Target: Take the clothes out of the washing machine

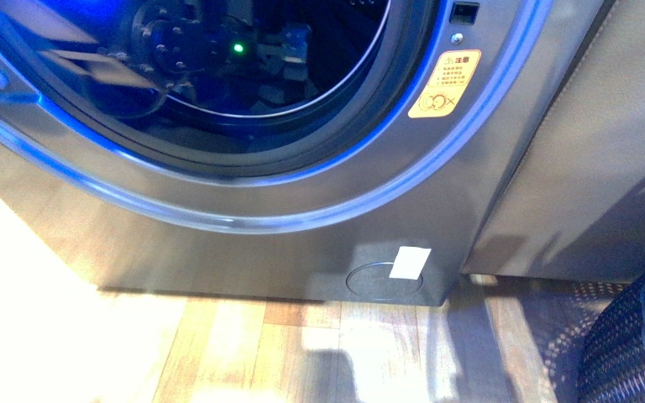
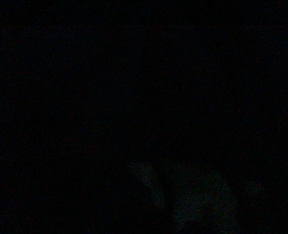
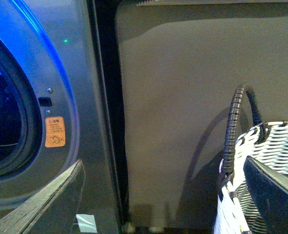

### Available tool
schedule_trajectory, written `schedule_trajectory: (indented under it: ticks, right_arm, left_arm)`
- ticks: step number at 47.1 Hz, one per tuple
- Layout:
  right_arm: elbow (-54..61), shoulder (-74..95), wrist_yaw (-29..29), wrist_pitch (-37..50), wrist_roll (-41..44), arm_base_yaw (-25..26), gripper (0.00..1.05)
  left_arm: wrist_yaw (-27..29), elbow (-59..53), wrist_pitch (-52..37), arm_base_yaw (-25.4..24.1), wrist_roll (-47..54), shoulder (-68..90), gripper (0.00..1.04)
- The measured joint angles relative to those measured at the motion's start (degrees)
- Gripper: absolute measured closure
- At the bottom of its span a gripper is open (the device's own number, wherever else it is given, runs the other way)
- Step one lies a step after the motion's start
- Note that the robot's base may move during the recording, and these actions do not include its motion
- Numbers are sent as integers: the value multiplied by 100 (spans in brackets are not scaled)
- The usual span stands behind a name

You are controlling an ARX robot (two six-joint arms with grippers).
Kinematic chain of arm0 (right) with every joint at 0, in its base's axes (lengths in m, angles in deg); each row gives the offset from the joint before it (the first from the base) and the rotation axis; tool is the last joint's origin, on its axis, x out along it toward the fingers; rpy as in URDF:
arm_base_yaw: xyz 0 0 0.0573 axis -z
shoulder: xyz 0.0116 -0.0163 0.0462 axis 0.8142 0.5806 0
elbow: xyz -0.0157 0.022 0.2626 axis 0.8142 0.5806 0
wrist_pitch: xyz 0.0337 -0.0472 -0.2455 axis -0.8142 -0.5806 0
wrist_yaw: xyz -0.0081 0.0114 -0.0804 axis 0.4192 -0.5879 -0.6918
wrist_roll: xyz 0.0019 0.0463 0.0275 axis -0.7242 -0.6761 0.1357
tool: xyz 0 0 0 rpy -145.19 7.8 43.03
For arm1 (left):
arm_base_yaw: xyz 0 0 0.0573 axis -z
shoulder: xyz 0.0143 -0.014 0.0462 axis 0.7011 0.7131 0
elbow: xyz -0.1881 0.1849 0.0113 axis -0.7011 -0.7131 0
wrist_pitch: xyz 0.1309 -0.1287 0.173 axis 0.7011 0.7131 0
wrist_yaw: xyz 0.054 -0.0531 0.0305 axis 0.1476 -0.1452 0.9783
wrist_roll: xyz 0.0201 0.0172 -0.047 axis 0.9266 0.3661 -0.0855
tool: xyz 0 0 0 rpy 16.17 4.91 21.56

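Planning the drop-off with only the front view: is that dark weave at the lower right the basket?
Observer: Yes. The right wrist view shows the basket has a white-striped side and a looped handle.
Operator: Is the right end effector open?
Observer: The right end effector is open. Its fingers stand wide apart with nothing between them.
Operator: And the left wrist view?
Observer: That picture is dark, so it tells nothing.

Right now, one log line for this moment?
left wrist view: dark | right claw: open, empty | washing machine: blue-lit | clothes: unseen
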Motion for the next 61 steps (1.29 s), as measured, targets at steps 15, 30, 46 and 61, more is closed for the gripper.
schedule_trajectory:
  ticks: [15,30,46,61]
  right_arm:
    - [0,0,0,0,0,0,8]
    - [0,0,0,0,0,0,8]
    - [0,0,0,0,0,0,8]
    - [0,0,0,0,0,0,8]
  left_arm:
    - [221,1010,570,-149,133,697,7]
    - [479,2310,1574,-203,210,1438,7]
    - [837,3635,2992,-243,120,2046,7]
    - [861,3652,3364,-330,59,2028,39]
